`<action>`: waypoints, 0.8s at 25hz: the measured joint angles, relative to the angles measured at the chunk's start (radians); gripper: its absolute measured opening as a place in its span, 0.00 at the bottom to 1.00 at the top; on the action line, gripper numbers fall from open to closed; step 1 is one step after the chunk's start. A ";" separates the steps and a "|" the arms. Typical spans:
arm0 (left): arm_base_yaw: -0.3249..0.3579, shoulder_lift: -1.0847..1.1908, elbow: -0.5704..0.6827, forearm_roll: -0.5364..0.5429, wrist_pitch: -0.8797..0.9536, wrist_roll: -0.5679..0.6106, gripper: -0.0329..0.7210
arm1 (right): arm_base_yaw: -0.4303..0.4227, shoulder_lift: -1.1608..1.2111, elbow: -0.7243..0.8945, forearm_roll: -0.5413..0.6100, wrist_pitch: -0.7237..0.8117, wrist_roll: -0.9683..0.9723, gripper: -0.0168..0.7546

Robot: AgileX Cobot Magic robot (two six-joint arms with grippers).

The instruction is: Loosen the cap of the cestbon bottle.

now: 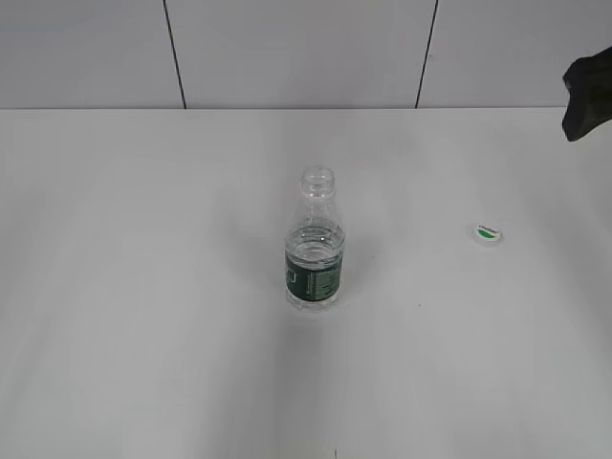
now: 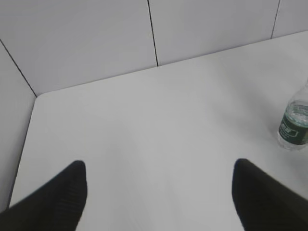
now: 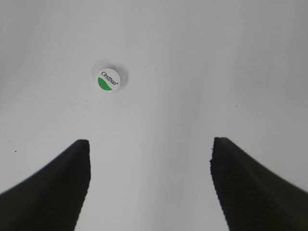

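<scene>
Cestbon bottle [image 1: 314, 244], small clear ribbed plastic, green label: upright mid-table, neck open. Its white round screw cap [image 1: 486, 233] lay apart toward the right edge, apparently removed. Left gripper [image 2: 159, 192] and right gripper [image 3: 150, 183] spread, empty.

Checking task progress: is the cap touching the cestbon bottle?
Apart. The exterior view shows the cap lying on the table, bare tabletop between it and the cestbon bottle.

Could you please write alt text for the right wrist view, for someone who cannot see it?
A small white cap with a green mark lies top up on a bare white table, off the bottle. The open right hand hangs above the table, its two dark fingers in the foreground, holding nothing and not touching the cap.
</scene>
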 joint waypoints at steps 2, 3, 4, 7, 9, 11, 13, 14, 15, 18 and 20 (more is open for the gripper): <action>0.000 -0.054 0.045 -0.006 0.001 0.000 0.79 | 0.000 -0.027 0.000 0.002 -0.001 0.000 0.79; 0.000 -0.080 0.068 -0.007 0.002 0.000 0.79 | 0.000 -0.039 0.000 0.003 -0.002 0.000 0.79; 0.000 -0.105 0.089 -0.009 0.002 0.000 0.79 | 0.000 -0.048 0.000 0.002 -0.002 0.000 0.79; 0.000 -0.183 0.172 -0.011 -0.008 0.000 0.79 | 0.000 -0.069 0.000 0.005 -0.002 0.001 0.79; 0.000 -0.209 0.212 -0.011 -0.026 -0.008 0.79 | 0.000 -0.076 0.000 0.006 0.000 0.001 0.79; 0.000 -0.211 0.236 -0.011 -0.049 -0.024 0.79 | 0.000 -0.083 0.000 0.008 0.000 0.001 0.79; 0.000 -0.211 0.241 -0.011 -0.079 -0.045 0.79 | 0.000 -0.090 0.003 0.008 0.001 0.001 0.79; 0.000 -0.211 0.241 -0.011 -0.089 -0.053 0.79 | 0.000 -0.091 0.004 0.009 0.001 0.001 0.79; 0.000 -0.211 0.241 -0.011 -0.096 -0.055 0.79 | 0.000 -0.093 0.003 0.010 0.001 0.001 0.79; 0.000 -0.211 0.241 -0.011 -0.102 -0.058 0.79 | 0.000 -0.095 0.003 0.010 0.004 0.001 0.79; 0.000 -0.211 0.241 -0.011 -0.103 -0.060 0.79 | 0.000 -0.095 0.003 0.010 0.003 0.001 0.79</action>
